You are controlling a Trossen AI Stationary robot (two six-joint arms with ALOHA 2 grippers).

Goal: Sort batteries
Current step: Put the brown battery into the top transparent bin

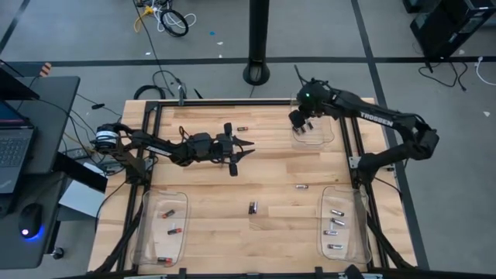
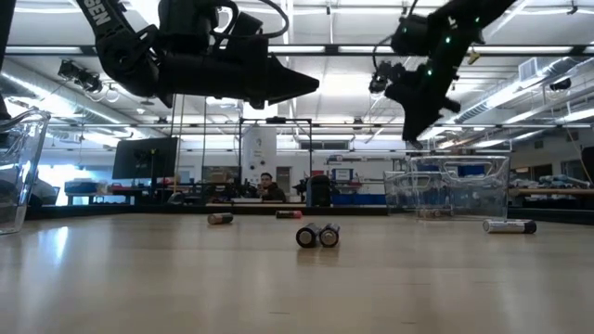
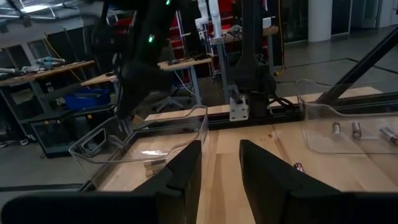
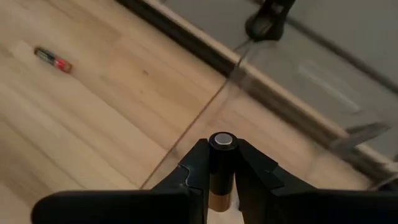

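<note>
Right gripper (image 4: 222, 163) is clamped on a battery (image 4: 222, 142), silver end cap up betw. the two fingers, gold-ish body below. It hangs over the far-right clear tray (image 1: 316, 132), just inside that tray's edge; in the low view the gripper (image 2: 415, 119) sits above the tray (image 2: 445, 186), not touching it.

Left gripper (image 1: 244, 149) hovers well left of that tray, mid-table at the far half, fingers apart w/ nothing betw. them; the left wrist view shows the gap betw. its fingers (image 3: 180, 171) clearly.

Batteries rel. to the far-right tray: one red-banded cell (image 1: 242, 129) lies on bare wood to its left; one cell (image 1: 301, 187) nearer the cam., below the tray; a pair (image 1: 253, 208) side by side further toward the front, centre of table. Front-right tray (image 1: 364, 248) holds approx. five greyish cells (image 1: 335, 222). Front-left tray (image 1: 142, 240) holds several red-banded ones (image 1: 173, 230).

Table (image 1: 209, 194) is light wood.
</note>
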